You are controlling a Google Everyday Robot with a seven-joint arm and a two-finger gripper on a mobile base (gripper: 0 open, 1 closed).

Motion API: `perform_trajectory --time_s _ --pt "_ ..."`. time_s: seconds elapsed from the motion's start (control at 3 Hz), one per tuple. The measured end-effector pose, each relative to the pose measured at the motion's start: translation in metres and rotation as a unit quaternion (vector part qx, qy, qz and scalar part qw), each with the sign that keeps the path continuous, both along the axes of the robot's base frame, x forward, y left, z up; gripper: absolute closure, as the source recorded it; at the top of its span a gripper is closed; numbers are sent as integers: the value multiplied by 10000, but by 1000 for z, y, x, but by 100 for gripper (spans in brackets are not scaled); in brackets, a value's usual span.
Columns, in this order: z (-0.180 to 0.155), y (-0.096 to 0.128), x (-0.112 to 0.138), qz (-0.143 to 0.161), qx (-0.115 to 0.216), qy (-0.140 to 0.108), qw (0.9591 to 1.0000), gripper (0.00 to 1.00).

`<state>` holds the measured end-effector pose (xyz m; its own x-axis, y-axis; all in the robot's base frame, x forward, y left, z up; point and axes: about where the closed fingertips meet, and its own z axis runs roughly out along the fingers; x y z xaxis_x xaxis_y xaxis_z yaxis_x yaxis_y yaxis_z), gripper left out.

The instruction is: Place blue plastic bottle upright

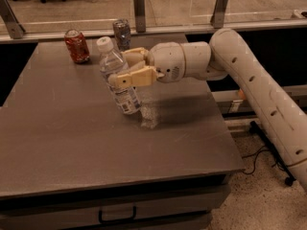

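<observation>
Over the grey tabletop (57,143), the beige end effector (120,67) loosens around a white-capped clear plastic bottle (125,97), leaning toward eleven o'clock, for uprighting.

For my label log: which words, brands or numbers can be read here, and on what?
None is legible.
Label of the blue plastic bottle, tilted in the gripper over the table: unreadable.
Print on the red can: unreadable.
Print on the silver can: unreadable.

The arm (249,75) reaches leftward from the right; its gripper (123,68) sits mid-frame, 2 fingers (135,76) loosening around the blue plastic bottle (123,97).
</observation>
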<state>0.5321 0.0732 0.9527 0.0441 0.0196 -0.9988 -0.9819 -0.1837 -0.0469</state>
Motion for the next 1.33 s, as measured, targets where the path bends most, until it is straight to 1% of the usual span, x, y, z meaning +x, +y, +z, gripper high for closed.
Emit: perform_trajectory --time_s 0.33,0.67,1.0,1.33 --pt "-3 -6 -3 364 165 -144 9991 61" --pt "-7 -12 -4 544 217 -218 9980 37" --pt "-7 -15 -1 627 189 -300 9974 15" --pt "-5 -26 4 530 79 -394 9978 0"
